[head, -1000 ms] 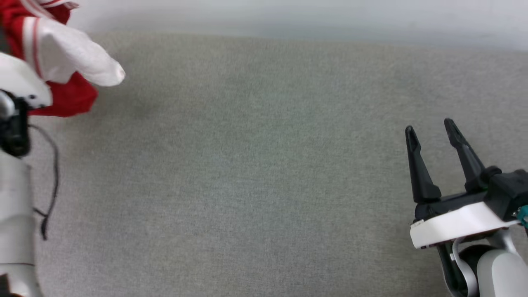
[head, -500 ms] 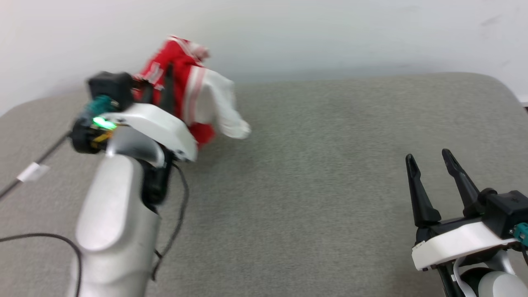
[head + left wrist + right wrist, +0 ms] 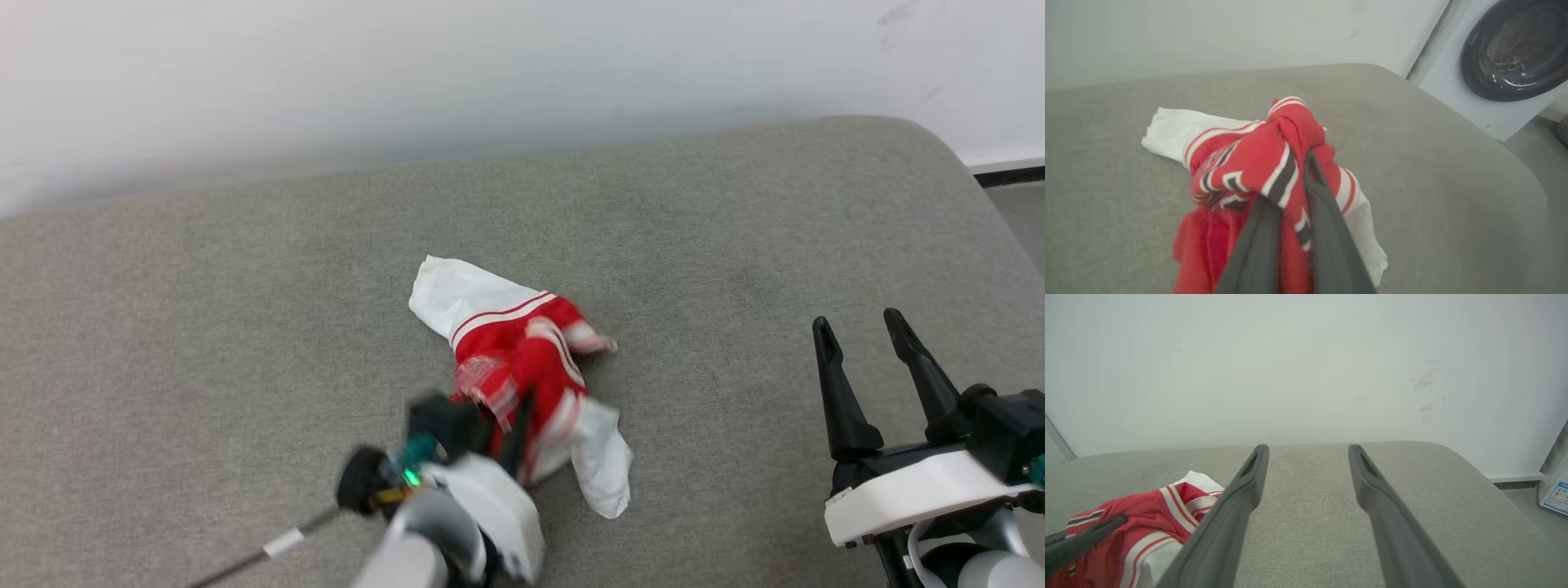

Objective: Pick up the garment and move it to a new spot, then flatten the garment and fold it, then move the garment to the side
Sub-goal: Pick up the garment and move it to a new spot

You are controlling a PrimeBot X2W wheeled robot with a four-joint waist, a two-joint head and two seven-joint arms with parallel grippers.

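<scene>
A: Where is the garment [image 3: 522, 367] found relative to the left gripper [image 3: 508, 418]?

B: In the head view it is seen bunched near the middle of the grey cushion [image 3: 245, 327], spreading from that gripper toward 12 o'clock. One white sleeve is laid out at 11 o'clock and another at 4 o'clock of the gripper. The red cloth is gathered up at the gripper, and the rest is rested on the cushion.

A: How is that gripper held?

B: It is drawn nearly closed, and a fold of red cloth is pinched between its two fingers [image 3: 1327, 228].

A: And the right gripper [image 3: 856, 320]?

B: It is kept at 3 o'clock of the garment, well apart from it. Its fingers are spread wide and nothing is held, and bare cushion is seen between them in the right wrist view.

A: What is added by each view?

B: The pinch and the black, white-edged lettering are made out in the left wrist view, whereas that spot is blurred in the head view. A washing machine [image 3: 1515, 49] with a dark round door is shown there at 2 o'clock, past the cushion's rounded end. In the right wrist view the garment is placed at 8 o'clock, and a white box [image 3: 1553, 496] with a blue label is seen at 3 o'clock. A cable [image 3: 282, 541] with a white tag is seen beside the left arm in the head view.
</scene>
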